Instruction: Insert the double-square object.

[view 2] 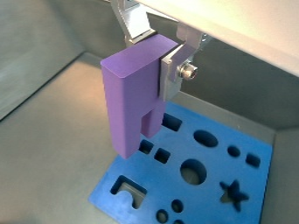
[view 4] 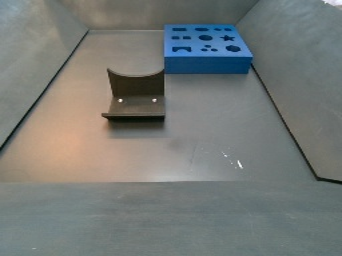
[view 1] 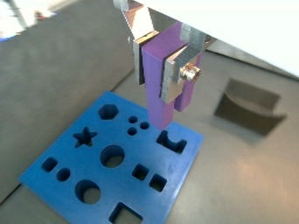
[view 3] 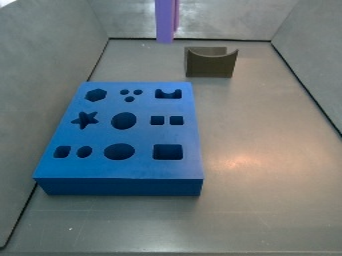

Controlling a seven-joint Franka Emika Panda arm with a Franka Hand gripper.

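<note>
My gripper [view 1: 162,77] is shut on the double-square object [view 1: 160,98], a tall purple peg of two joined square bars, hanging upright between the silver fingers; both also show in a wrist view, the gripper [view 2: 158,57] and the peg [view 2: 131,96]. The peg's lower end hangs well above the blue board [view 1: 70,166], over its edge near the notched hole. The board has several shaped holes, among them a pair of small squares [view 3: 166,121]. In a side view only the peg's lower part [view 3: 167,20] shows at the top edge, beyond the board [view 3: 120,170]. The gripper is out of both side views.
A dark olive U-shaped block [view 3: 210,62] stands on the grey floor behind the board; it also shows in a wrist view [view 1: 247,107] and a side view [view 4: 134,98]. The board sits at the far end in that side view [view 4: 207,62]. Sloping grey walls enclose the floor.
</note>
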